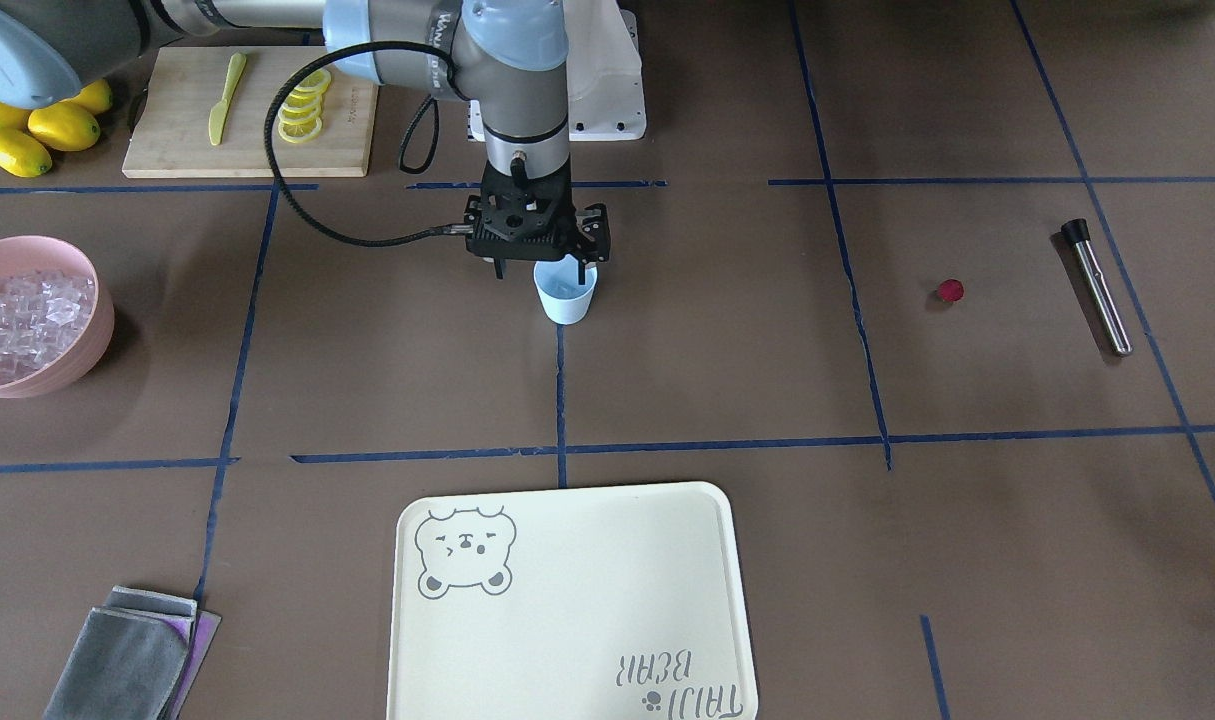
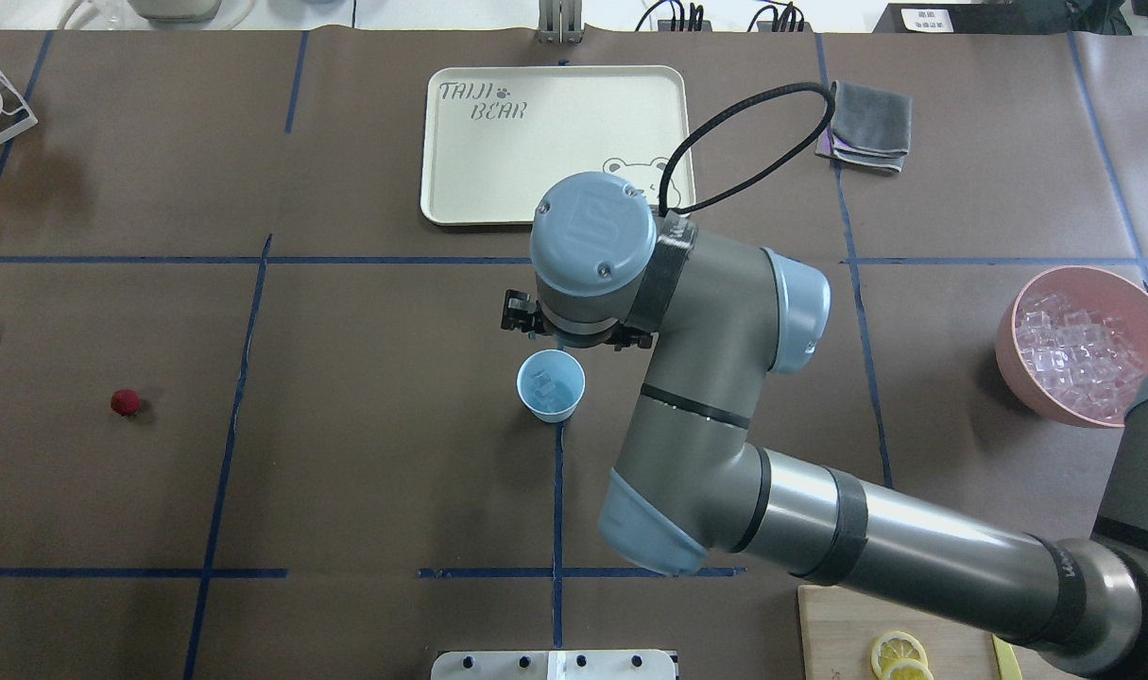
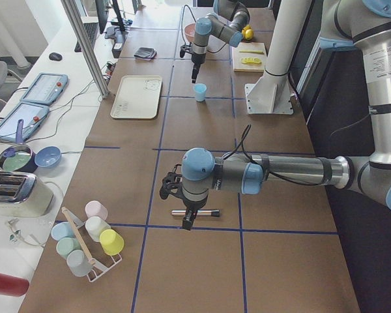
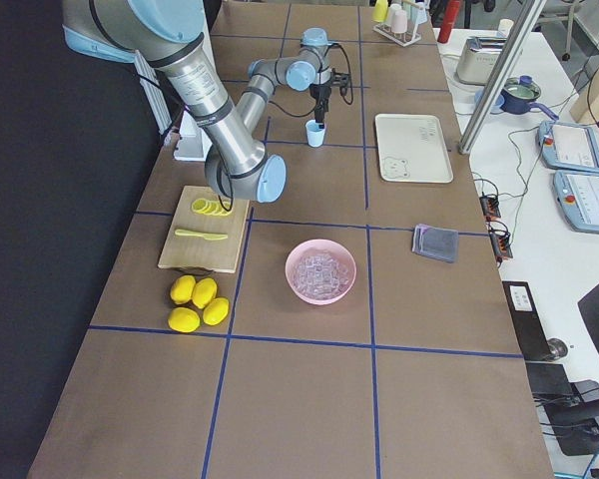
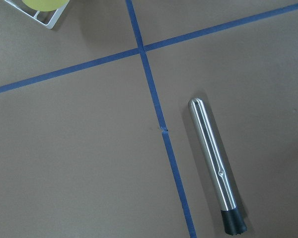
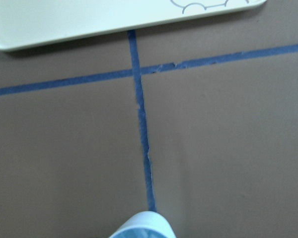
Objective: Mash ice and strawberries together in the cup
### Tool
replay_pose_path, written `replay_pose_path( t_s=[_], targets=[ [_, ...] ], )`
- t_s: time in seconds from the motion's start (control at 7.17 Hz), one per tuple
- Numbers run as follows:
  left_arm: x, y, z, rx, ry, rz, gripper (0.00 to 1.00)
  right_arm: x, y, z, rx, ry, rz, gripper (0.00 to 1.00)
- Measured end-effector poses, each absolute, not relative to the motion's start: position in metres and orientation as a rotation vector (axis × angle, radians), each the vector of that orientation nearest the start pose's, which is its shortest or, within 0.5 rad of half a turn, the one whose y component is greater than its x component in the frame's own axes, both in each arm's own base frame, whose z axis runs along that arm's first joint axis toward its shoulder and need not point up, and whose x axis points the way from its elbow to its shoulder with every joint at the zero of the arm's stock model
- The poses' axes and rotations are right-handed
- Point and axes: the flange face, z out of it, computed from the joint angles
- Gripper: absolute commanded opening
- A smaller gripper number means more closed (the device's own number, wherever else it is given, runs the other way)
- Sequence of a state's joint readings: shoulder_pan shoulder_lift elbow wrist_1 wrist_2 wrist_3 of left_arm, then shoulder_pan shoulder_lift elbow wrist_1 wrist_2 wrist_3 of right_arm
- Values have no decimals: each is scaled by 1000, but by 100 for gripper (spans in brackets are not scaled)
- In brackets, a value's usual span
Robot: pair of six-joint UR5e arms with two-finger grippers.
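The cup is cut off by the right wrist view's bottom edge, only its side and part of its rim showing.

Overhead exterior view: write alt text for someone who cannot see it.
The right arm reaches to table centre, its wrist just beyond a pale blue cup holding ice cubes. A strawberry lies far left; a pink bowl of ice sits right.

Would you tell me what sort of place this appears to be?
Most likely a robotics lab staged as a drinks station: the table is gridded with blue tape, control tablets lie on a side desk, and a cutting board with lemon slices and a pink bowl of ice serve as props.
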State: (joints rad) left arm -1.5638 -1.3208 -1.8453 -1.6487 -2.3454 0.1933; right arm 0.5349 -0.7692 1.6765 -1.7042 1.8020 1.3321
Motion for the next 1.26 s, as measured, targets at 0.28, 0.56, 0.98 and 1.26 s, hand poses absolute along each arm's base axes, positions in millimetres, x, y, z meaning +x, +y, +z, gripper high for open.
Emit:
replay_pose_path(
  t_s=[0.28,0.56,0.98,1.26],
  targets=[
    [-50,-399,623,161,765,251,100,-454,-518,198,77,-773,123,99],
    [-42,-416,611,184,764,279,100,-348,-580,265,93,-750,13,99],
    [-38,-453,581,249,761,308,100,-160,-620,386,141,-738,-176,99],
    [-37,-468,564,274,766,305,100,-56,-600,470,164,-727,-273,99]
  ],
)
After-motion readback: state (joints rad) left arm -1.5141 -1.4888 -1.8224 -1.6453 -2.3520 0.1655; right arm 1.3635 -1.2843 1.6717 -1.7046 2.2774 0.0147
